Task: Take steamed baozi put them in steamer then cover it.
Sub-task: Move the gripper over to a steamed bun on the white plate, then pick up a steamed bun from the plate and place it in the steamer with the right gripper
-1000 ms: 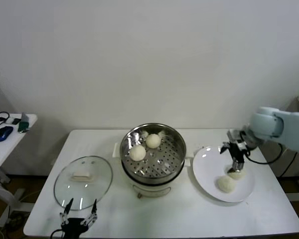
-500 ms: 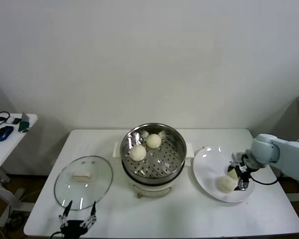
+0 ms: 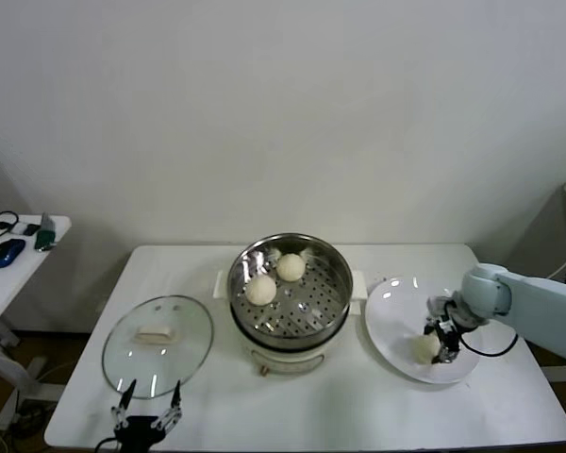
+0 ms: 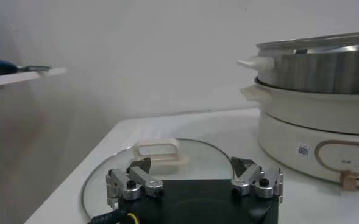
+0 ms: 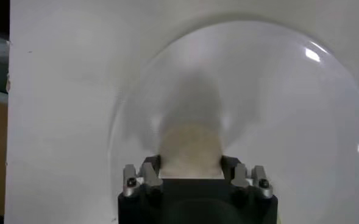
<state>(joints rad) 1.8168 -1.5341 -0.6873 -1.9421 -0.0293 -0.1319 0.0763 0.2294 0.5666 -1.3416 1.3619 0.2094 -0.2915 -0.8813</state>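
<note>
A: Start with the big things. What's on the white table (image 3: 358, 406)?

B: The steamer (image 3: 290, 293) stands mid-table, its lid off, with two steamed baozi on the perforated tray: one toward the back (image 3: 291, 266), one just left of it and nearer (image 3: 259, 289). Left of the steamer the glass cover (image 3: 158, 344) lies flat on the table, cream handle up. To the right sits the white plate (image 3: 391, 316).

A: And the arms?

B: The left gripper (image 3: 149, 418) waits at the near table edge just in front of the cover, jaws spread wide, holding nothing. The right gripper (image 3: 442, 343) is down on the plate.

A: What has changed over the last second?

B: A second ago the right gripper hung higher, over the far bun, with two buns plain on the plate. It has since dropped and shifted onto the nearer baozi (image 3: 425, 348), and its jaws have drawn in. In the right wrist view that bun (image 5: 190, 148) sits squarely between the two fingers, which look pressed against its sides, so I read it as gripped or all but gripped. The plate's other bun I can no longer make out in the head view; the arm likely hides it.

A: Meaning for the task?

B: The third bun's pickup is under way. I'd judge the task roughly half done: lift and carry this one to the steamer, fetch the last, then set the cover on.
</note>
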